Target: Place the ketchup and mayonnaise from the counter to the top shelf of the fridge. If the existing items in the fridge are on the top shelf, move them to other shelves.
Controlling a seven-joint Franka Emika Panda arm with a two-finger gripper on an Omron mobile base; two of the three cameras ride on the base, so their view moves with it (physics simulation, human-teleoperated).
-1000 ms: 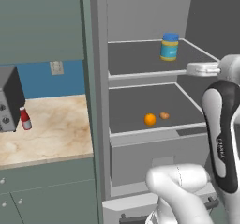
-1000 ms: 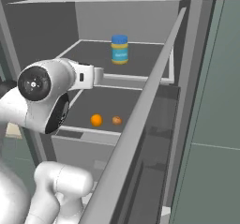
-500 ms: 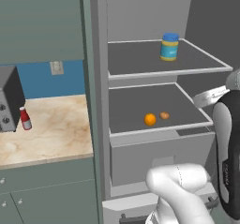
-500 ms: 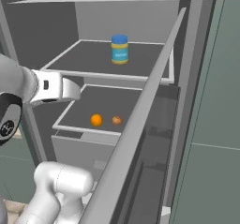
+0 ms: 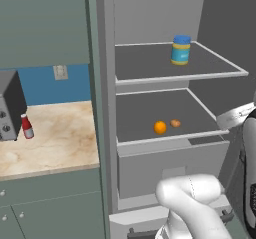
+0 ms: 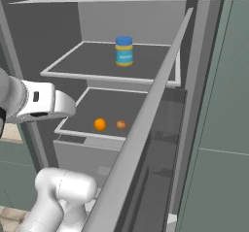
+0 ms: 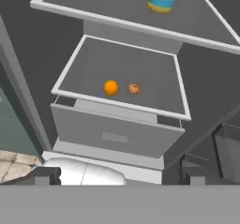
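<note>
Mayonnaise [image 5: 181, 49] stands on top shelf [image 5: 150, 63] of fridge [image 5: 105, 108]; orange fruit [image 5: 160, 127] and brownish lump [image 5: 175, 123] on shelf below. Ketchup [image 5: 27, 127] on counter [image 5: 55, 138]. Tool [image 7: 117, 176] released, empty, apparently outside fridge. Next step likely: fetch ketchup.

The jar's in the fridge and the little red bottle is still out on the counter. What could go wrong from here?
The ketchup stands close beside a dark appliance on the counter, so the open gripper might bump that while reaching for it. The bottle is slim and could tip or slip when grasped. On the top shelf, the mayonnaise already stands, so a careless placement could knock it over.
</note>
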